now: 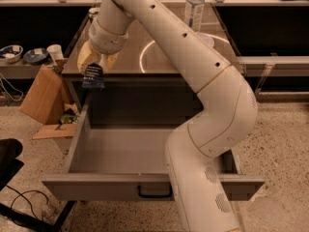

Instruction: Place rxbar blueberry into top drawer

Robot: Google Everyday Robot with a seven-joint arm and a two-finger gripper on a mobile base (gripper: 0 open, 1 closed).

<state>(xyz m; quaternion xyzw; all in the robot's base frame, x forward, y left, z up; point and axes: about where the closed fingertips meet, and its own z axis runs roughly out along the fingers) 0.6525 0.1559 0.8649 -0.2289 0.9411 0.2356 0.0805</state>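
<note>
- Dark glossy flat countertop (128, 64), a ring of light reflected on it; a clear plastic water bottle (194, 8) stands upright near the far edge.
- Speckled beige stone floor (282, 144): brown cardboard box (42, 94) tilted at left, flat cardboard scrap (52, 131) just beside it, black cables (21, 209) front left.
- Gripper (95, 67) over the countertop's front-left edge, clamped on the dark navy wrapped rxbar blueberry (93, 77), which hangs clear of the surface.

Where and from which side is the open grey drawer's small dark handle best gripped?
Grip the dark handle at mid-bar, from the front: it juts from the grey drawer's flat face. The gripper holds the dark blue snack bar near its top end.
</note>
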